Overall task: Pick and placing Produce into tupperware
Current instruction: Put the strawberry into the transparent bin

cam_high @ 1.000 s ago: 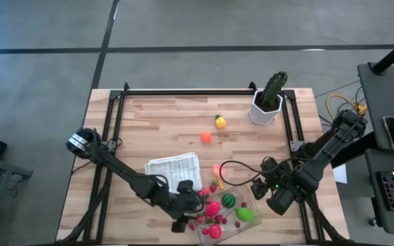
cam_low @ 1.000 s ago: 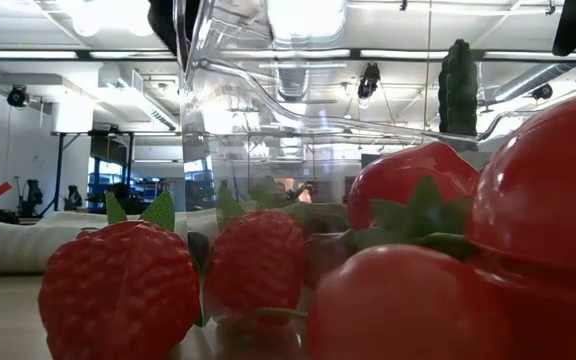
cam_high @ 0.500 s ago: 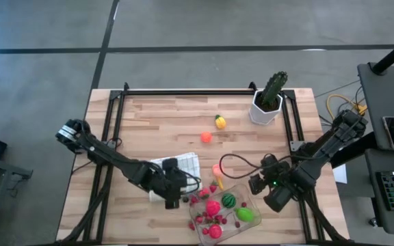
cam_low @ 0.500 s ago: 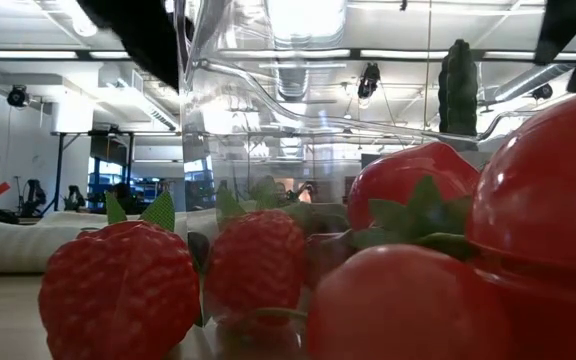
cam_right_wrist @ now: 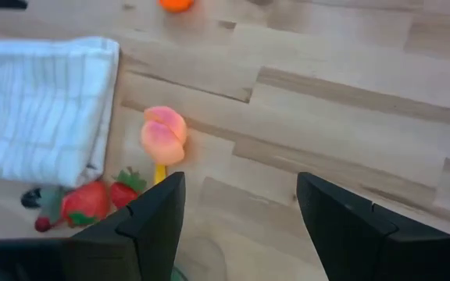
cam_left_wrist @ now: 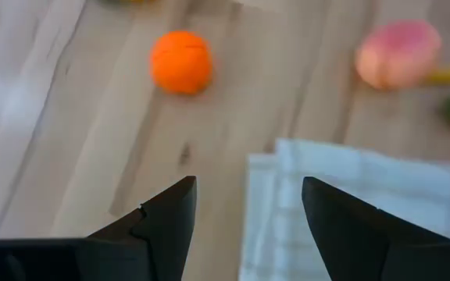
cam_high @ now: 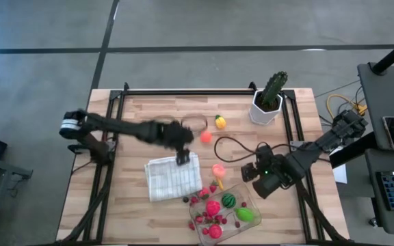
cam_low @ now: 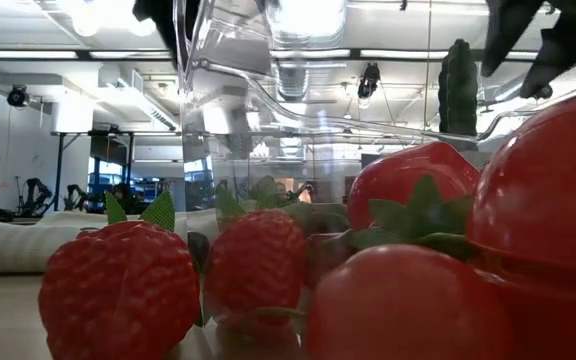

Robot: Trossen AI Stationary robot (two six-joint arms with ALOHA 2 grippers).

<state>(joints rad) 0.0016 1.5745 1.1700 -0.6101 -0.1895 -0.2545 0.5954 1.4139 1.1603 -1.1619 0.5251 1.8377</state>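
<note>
The clear tupperware [cam_high: 226,213] stands near the table's front edge with pink, red and green produce inside it. Small red berries [cam_high: 198,198] lie loose beside it. An orange fruit [cam_high: 205,137], a yellow fruit [cam_high: 219,121] and a pink peach [cam_high: 217,169] lie on the bare wood. My left gripper [cam_high: 182,157] hovers open over the far edge of the white cloth [cam_high: 173,176], with the orange fruit [cam_left_wrist: 180,62] ahead of it. My right gripper [cam_high: 252,172] hangs open just right of the peach [cam_right_wrist: 163,134], above the container's far end. Both hold nothing.
A cactus in a white pot [cam_high: 269,101] stands at the far right. A black cable [cam_high: 231,145] loops over the table between the arms. Strawberries [cam_low: 118,290] fill the low view close up, in front of the container's clear wall [cam_low: 268,130].
My left gripper has swung from the table's near edge beside the container toward the far edge, crossing the cloth toward the orange fruit, still open. My right gripper has shifted a little toward the far left, toward the peach. No produce has moved.
</note>
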